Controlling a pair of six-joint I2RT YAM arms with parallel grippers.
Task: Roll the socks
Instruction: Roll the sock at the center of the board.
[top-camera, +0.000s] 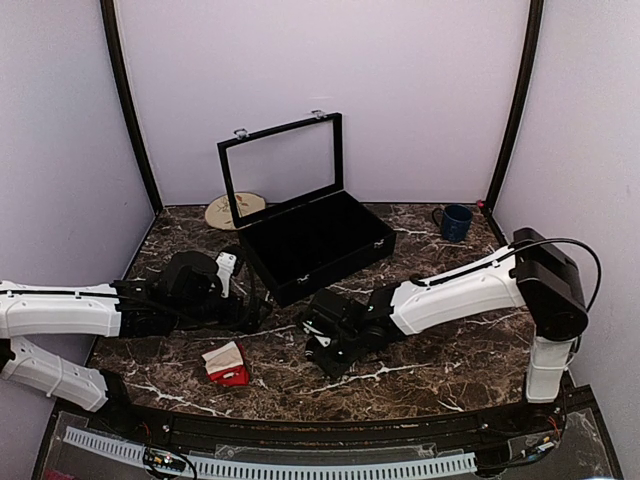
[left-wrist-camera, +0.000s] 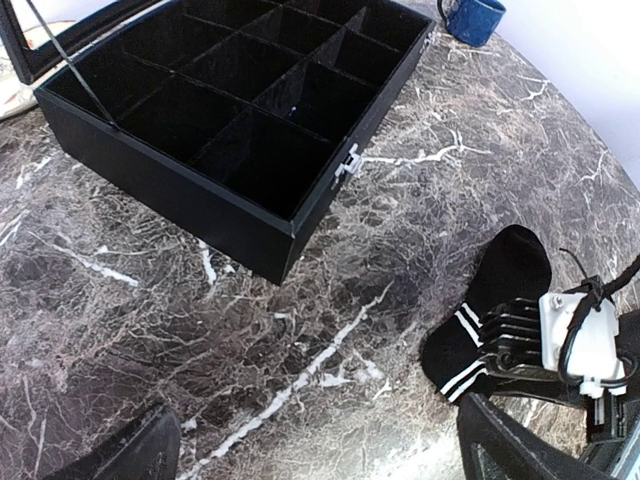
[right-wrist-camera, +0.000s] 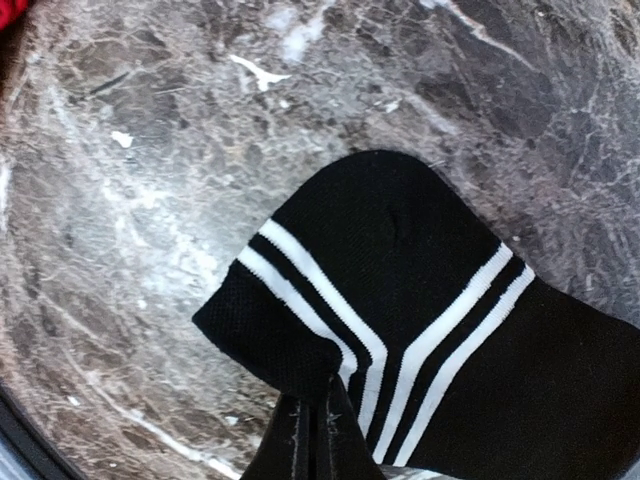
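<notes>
Right gripper (right-wrist-camera: 312, 412) pinches the striped cuff edge of a black sock (right-wrist-camera: 430, 300) lying flat on the marble table (right-wrist-camera: 130, 200). Left gripper (left-wrist-camera: 315, 445) spread wide, holding nothing. Red sock (top-camera: 228, 365) lies near the table's front, apart from both.

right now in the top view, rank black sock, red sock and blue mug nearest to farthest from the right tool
1. black sock, pinched in the right tool
2. red sock, left of it, near edge
3. blue mug, far right corner

White shells either side of the black case (top-camera: 335, 268): left arm (top-camera: 60, 312) ribbed, right arm (top-camera: 455, 292) with black elbow block, looping black cable (top-camera: 585, 252), black right gripper (right-wrist-camera: 312, 440).
</notes>
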